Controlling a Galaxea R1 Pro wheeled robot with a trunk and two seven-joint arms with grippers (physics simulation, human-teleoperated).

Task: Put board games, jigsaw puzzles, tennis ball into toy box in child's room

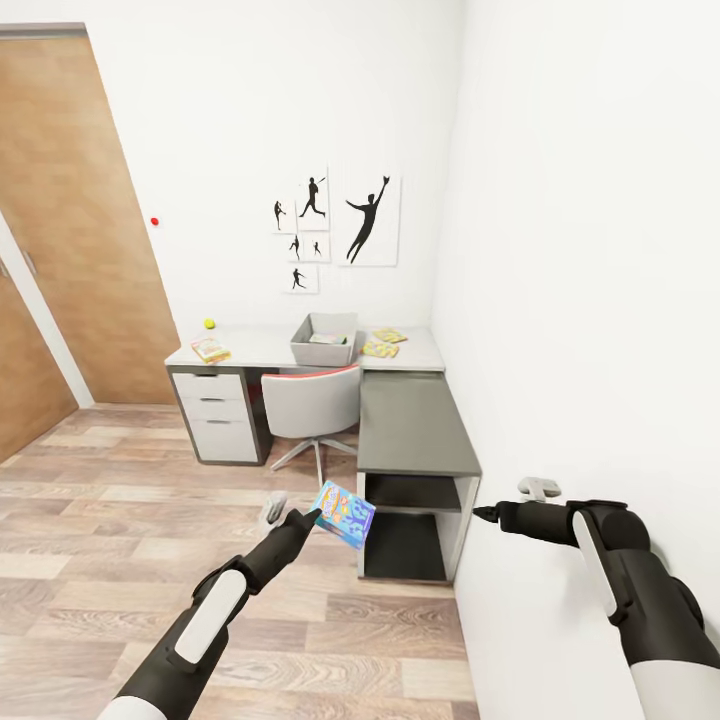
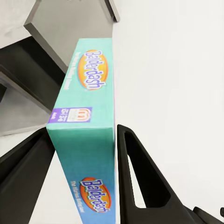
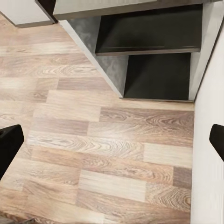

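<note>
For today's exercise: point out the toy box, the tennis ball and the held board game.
toy box (image 1: 312, 353): head view, front wall.
tennis ball (image 1: 209, 323): head view, its centre.
board game (image 2: 88, 107): left wrist view, narrow lettered edge.

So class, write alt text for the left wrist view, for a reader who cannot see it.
A teal "Balderdash" board game box stands on edge, clamped in the robot's left hand between two black fingers. Behind it are a white wall and part of a grey cabinet.

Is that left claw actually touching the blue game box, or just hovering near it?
Touching. The left wrist view shows the blue game box wedged between both black fingers of the left gripper, no gap either side.
</note>
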